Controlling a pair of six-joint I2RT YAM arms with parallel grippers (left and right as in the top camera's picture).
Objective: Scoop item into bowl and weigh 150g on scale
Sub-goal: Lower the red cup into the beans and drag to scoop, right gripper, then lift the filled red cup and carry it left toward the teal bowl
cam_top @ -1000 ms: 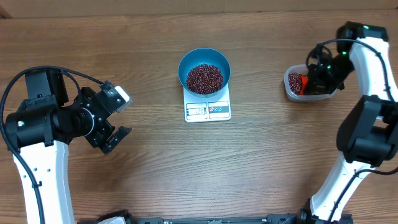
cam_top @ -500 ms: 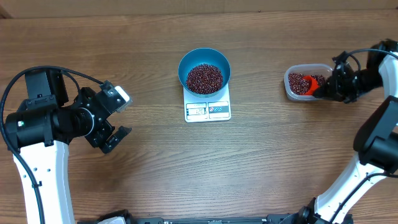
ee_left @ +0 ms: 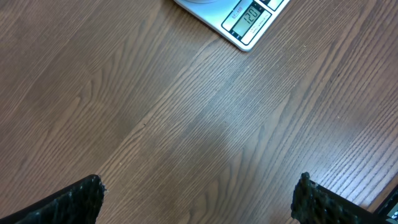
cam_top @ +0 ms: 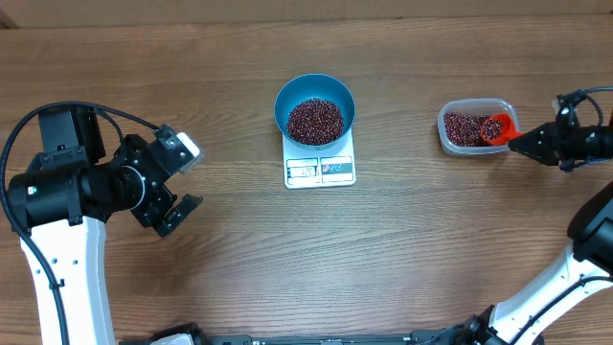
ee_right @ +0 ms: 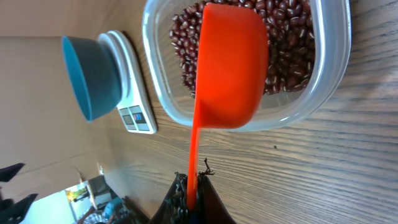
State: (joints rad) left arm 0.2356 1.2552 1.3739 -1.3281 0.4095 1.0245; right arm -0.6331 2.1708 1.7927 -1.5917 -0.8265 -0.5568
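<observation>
Right tool (cam_top: 525, 144): closed tight on the thin handle of the red scoop (cam_top: 496, 127). Scoop cup straight ahead of the fingertips, over the near end of the clear tub (cam_top: 446, 142), seemingly loaded. Much further ahead, roughly along the line of the handle: the blue bowl (cam_top: 283, 107) on the white scale (cam_top: 321, 171), with a dark maroon heap of tiny beans (cam_top: 315, 120) inside. Seems to read 120 on the display, so probably needs more. Left tool (cam_top: 185, 178): wide open and empty, nearer to the scale, high over bare surface (ee_left: 186, 124).
</observation>
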